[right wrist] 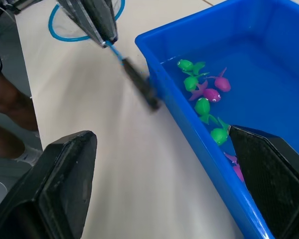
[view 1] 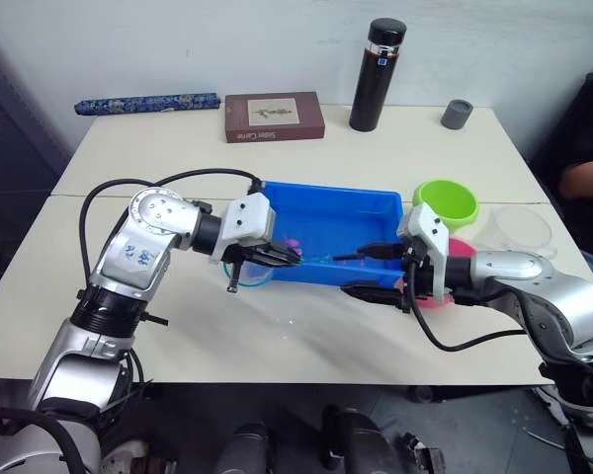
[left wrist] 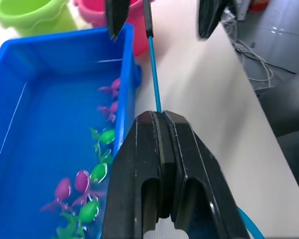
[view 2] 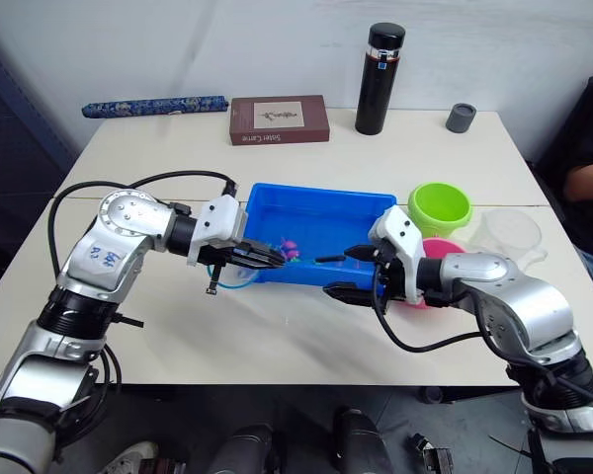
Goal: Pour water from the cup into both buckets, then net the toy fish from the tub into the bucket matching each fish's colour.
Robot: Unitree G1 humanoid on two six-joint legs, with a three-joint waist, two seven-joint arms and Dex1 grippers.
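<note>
My left gripper (view 1: 287, 257) is shut on the net's thin blue handle (left wrist: 153, 74), in front of the tub's near wall. The net's light blue hoop (right wrist: 84, 25) hangs back by that wrist, over the table. The handle's dark end (right wrist: 139, 87) reaches between the fingers of my open right gripper (view 1: 361, 272), which touch nothing. The blue tub (view 1: 326, 190) holds water and several green and pink toy fish (left wrist: 97, 172). The green bucket (view 1: 445, 200) and the pink bucket (view 1: 462, 249) stand right of the tub, the pink one partly hidden by my right wrist. The clear cup (view 1: 522, 229) stands further right.
A black flask (view 1: 378, 74), a brown book (view 1: 274, 117), a small grey cap-like cup (view 1: 457, 114) and a blue patterned roll (view 1: 146, 103) lie along the table's far edge. A person's arm (view 1: 588, 178) shows at the right edge.
</note>
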